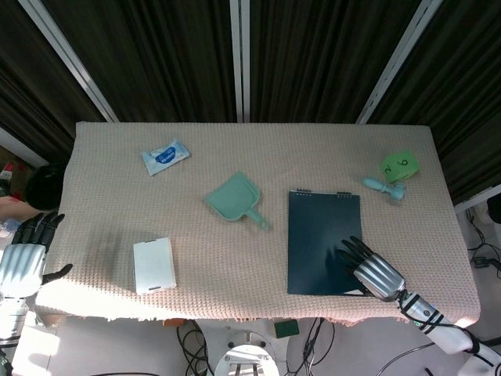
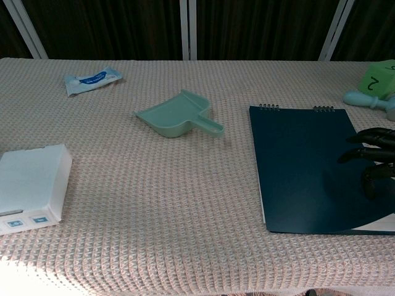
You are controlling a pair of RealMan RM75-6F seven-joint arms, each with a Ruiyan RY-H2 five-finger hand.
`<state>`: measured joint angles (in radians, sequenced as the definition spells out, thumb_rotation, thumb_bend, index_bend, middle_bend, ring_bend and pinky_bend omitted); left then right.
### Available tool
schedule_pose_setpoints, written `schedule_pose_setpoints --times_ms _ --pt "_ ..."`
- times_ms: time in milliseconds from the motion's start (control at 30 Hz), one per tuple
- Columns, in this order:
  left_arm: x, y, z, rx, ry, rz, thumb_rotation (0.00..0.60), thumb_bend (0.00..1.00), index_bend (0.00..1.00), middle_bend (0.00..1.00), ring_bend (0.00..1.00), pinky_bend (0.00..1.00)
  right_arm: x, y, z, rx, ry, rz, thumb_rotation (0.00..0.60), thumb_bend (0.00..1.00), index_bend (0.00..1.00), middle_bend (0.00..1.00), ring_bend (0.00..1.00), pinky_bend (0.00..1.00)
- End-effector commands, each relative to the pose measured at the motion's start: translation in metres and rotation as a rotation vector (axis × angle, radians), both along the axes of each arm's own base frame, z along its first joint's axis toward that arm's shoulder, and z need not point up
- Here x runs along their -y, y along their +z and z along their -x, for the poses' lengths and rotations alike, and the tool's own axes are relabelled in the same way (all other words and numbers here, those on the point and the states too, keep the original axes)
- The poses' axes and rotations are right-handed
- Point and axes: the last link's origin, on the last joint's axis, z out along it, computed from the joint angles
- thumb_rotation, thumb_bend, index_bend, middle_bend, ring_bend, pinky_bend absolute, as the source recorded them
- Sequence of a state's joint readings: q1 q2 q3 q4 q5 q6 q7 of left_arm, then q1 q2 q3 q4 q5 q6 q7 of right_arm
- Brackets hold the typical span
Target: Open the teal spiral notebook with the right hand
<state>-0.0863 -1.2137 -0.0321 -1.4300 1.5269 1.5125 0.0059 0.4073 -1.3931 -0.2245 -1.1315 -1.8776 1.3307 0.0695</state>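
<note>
Teal and dark, the flat spiral notebook (image 1: pixel 323 242) lies near the front right corner of the bench (image 1: pixel 235 141), which is covered in a beige woven cloth, its wire binding toward the far edge. The right robot hand (image 1: pixel 368 266) rests its spread black fingertips (image 2: pixel 370 151) on the cover's right part, where the front right corner of the cover curls up off a white page; it grips that corner. The left robot hand (image 1: pixel 25 258) hangs open off the left front corner. A mint green plastic dustpan (image 1: pixel 235 200) sits mid-bench, just left of the notebook.
</note>
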Motion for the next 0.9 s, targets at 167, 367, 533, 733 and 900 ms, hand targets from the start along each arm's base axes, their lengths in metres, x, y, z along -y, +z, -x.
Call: schedule_pose_setpoints --times_ms 167,367,533,733,900 --pt "0.000 -0.002 -0.001 0.001 0.003 0.013 0.600 0.06 0.10 0.08 0.07 0.13 -0.003 0.003 -0.004 0.026 -0.011 -0.032 0.600 0.48 1.00 0.15 0.00 0.00" --pt "0.000 0.001 -0.005 0.003 -0.007 0.007 0.600 0.06 0.10 0.09 0.07 0.13 -0.007 0.015 -0.023 0.108 -0.008 -0.063 0.600 0.49 1.00 0.20 0.00 0.00" --pt "0.000 0.002 -0.004 0.003 -0.007 0.008 0.600 0.06 0.10 0.09 0.07 0.13 -0.002 0.028 -0.043 0.209 -0.027 -0.068 0.600 0.49 1.00 0.29 0.00 0.00" --pt "0.001 0.004 -0.002 0.007 0.000 -0.002 0.600 0.06 0.10 0.08 0.07 0.13 0.031 0.037 -0.064 0.371 -0.131 -0.058 0.600 0.52 1.00 0.29 0.00 0.00" --pt "0.000 0.006 0.003 0.012 0.015 -0.005 0.600 0.06 0.10 0.08 0.07 0.13 0.073 0.033 -0.076 0.534 -0.286 -0.002 0.600 0.53 1.00 0.31 0.00 0.00"
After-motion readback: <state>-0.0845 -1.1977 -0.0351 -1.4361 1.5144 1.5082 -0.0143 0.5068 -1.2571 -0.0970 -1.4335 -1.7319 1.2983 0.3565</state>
